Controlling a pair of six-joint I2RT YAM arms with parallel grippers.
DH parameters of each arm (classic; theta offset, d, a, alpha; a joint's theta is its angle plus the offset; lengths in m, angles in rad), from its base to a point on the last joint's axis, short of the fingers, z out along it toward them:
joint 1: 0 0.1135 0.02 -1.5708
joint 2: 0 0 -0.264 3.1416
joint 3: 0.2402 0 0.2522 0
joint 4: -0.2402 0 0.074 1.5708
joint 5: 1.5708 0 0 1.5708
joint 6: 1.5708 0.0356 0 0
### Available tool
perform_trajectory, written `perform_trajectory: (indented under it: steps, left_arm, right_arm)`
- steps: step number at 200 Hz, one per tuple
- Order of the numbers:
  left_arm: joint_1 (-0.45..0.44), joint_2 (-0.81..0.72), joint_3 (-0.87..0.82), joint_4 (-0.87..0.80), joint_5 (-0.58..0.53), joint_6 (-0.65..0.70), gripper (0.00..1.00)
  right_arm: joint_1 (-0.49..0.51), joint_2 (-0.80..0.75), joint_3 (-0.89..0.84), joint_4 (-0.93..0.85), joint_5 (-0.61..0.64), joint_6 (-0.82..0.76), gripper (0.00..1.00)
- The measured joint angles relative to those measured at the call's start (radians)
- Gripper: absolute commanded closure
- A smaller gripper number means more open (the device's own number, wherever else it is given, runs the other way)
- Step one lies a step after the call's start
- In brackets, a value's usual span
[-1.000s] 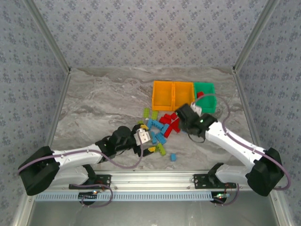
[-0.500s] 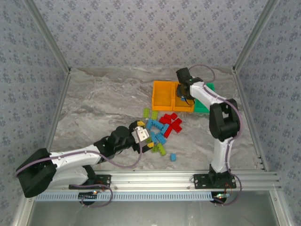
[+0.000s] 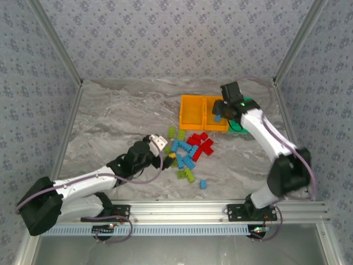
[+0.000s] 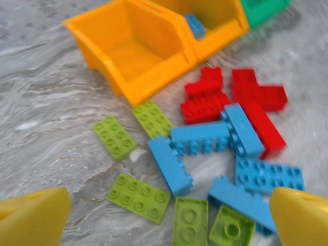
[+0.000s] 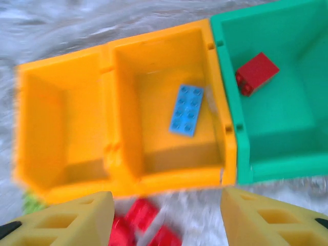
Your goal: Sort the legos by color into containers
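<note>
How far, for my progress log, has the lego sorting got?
Barely started. Done: one blue brick lies in the middle orange bin and one red brick in the green bin; the other orange bin looks empty. In hand: nothing, the left pincer and right pincer are both open and empty. Left: the pile of red, blue and green bricks on the table.
</note>
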State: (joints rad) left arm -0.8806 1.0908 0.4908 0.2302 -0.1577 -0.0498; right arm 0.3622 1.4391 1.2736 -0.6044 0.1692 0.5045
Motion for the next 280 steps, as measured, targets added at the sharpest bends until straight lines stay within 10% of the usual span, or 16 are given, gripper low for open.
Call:
perform_trajectory:
  steps: [49,124,280]
  left_arm:
    - [-0.055,0.007,0.269,-0.421,-0.157,-0.665,0.13]
    - [-0.334,0.360,0.459,-0.694,-0.009,-1.386,0.30]
    - [-0.377,0.725,0.661,-0.678,0.112,-1.522,0.62]
  right_arm:
    - [0.272,-0.439,-0.212,-0.122,-0.028,-0.002,0.15]
    - [0.227,-0.445,-0.346,-0.323,0.071,0.076,0.03]
    - [0.185,-0.599,-0.379,-0.362,0.063,0.129,0.02]
